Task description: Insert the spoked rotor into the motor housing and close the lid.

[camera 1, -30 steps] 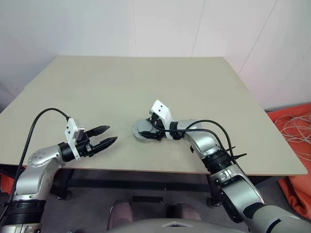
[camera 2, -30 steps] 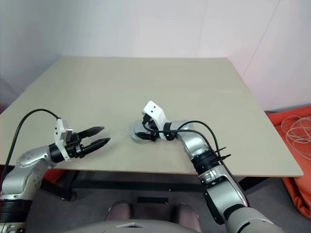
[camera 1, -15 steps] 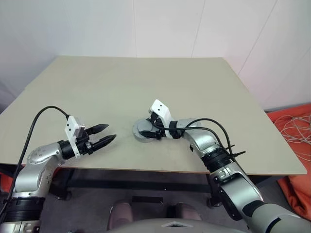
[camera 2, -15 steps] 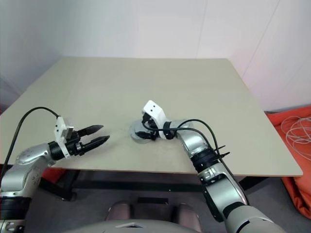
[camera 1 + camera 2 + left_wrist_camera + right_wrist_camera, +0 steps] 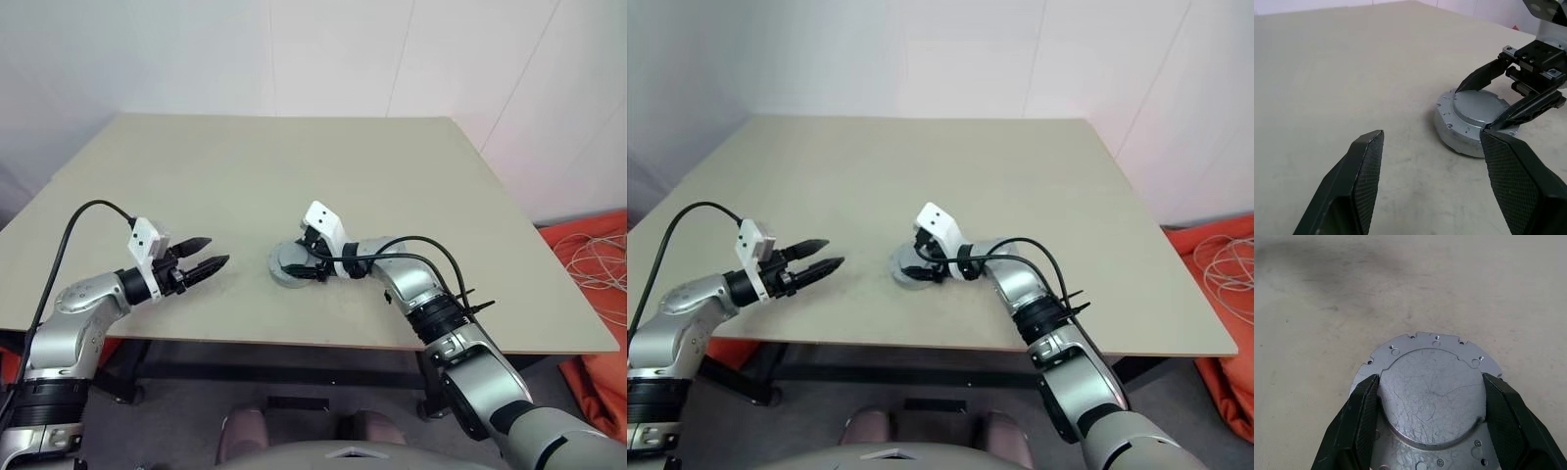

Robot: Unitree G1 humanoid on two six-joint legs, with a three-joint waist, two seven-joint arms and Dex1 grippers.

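Lid (image 5: 1432, 394) flat, axis upright

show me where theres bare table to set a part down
Free: the whole far half of the table and its right side. Also the strip between the open left gripper and the motor housing. Crowded: the housing itself, straddled by the right gripper.

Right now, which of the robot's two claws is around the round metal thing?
The right gripper: its open fingers straddle the lid on the housing. The left gripper hangs open and apart.
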